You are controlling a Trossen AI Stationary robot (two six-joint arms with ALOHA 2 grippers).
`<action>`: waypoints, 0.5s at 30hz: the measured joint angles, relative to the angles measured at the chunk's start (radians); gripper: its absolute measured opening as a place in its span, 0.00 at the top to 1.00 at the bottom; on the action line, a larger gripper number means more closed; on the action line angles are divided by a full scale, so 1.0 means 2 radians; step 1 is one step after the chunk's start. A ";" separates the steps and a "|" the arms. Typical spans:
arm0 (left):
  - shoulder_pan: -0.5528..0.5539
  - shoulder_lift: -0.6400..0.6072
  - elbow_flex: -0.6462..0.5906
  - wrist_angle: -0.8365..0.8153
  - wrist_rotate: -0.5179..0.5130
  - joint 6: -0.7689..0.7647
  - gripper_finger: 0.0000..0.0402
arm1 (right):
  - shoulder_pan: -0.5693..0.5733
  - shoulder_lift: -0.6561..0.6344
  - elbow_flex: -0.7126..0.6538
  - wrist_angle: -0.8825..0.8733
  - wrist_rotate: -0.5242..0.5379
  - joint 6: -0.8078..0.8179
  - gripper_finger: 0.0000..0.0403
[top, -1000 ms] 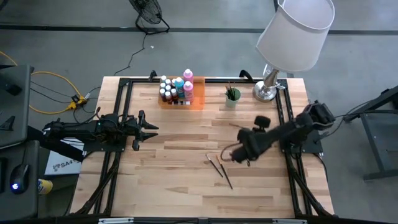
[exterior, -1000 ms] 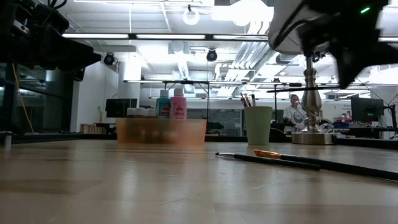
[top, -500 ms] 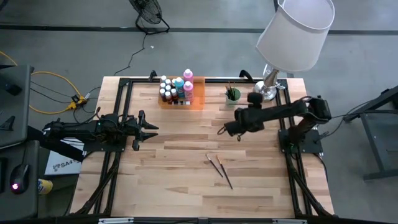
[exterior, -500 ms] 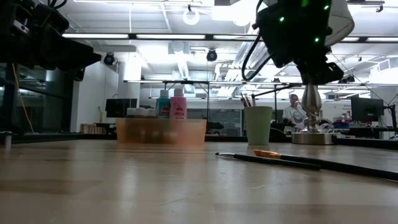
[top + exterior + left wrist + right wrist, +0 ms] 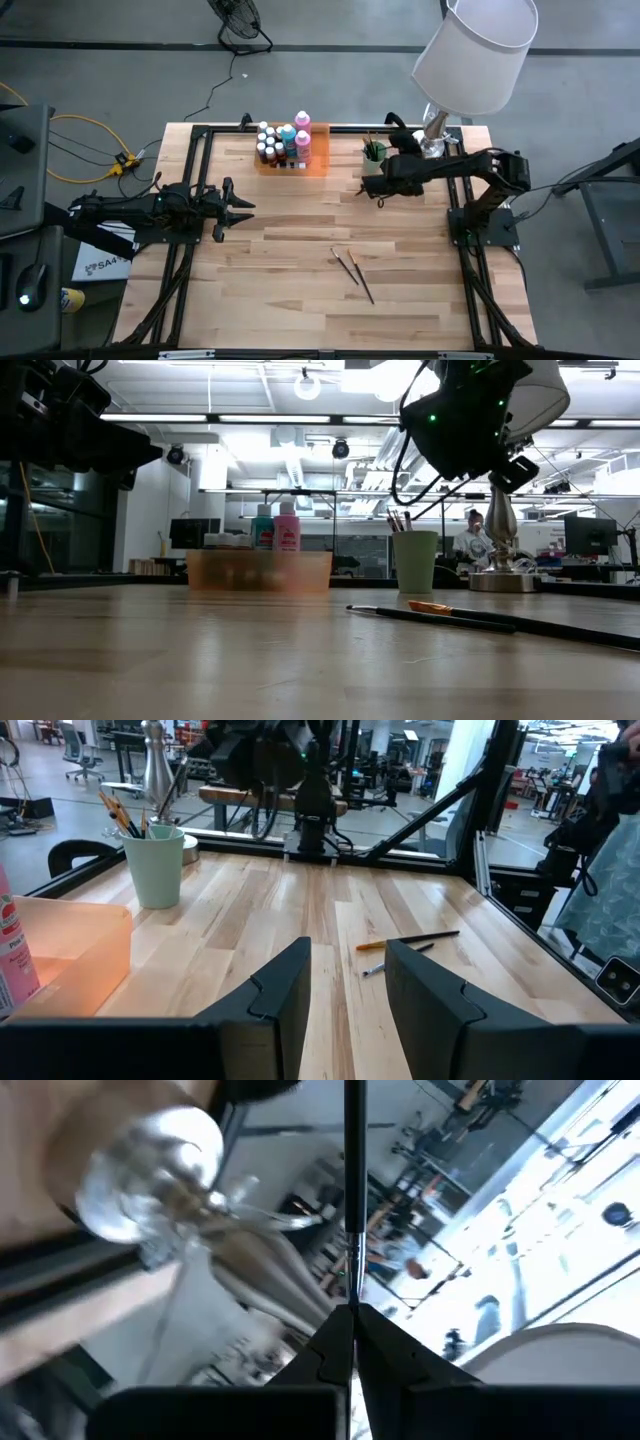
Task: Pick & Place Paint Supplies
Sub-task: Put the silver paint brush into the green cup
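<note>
Right gripper [image 5: 372,190], just beside the green cup [image 5: 374,155], pinches a thin dark paintbrush [image 5: 351,1190], shaft projecting straight from pressed-together fingers. Left gripper [image 5: 245,208] part-spread, idle at the table's left.

Right pincer [image 5: 372,190] clamped shut, arm raised; left pincer [image 5: 243,208] parted, arm idle but raised too.

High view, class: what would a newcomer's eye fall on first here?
The big white lamp at the table's far right corner. Below it, the right tool, shut on a brush, hangs beside the green cup. Bottles crowd the orange tray; more brushes lie mid-table.
</note>
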 joint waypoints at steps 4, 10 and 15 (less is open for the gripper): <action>0.000 0.000 0.000 0.000 0.000 0.000 0.69 | -0.014 -0.003 0.000 -0.001 0.041 -0.031 0.99; 0.000 0.000 0.000 0.000 0.000 0.000 0.69 | -0.032 -0.008 0.001 0.005 0.096 -0.097 0.99; 0.000 0.000 0.000 0.000 0.000 0.000 0.69 | -0.040 0.001 0.001 0.050 0.111 -0.183 0.99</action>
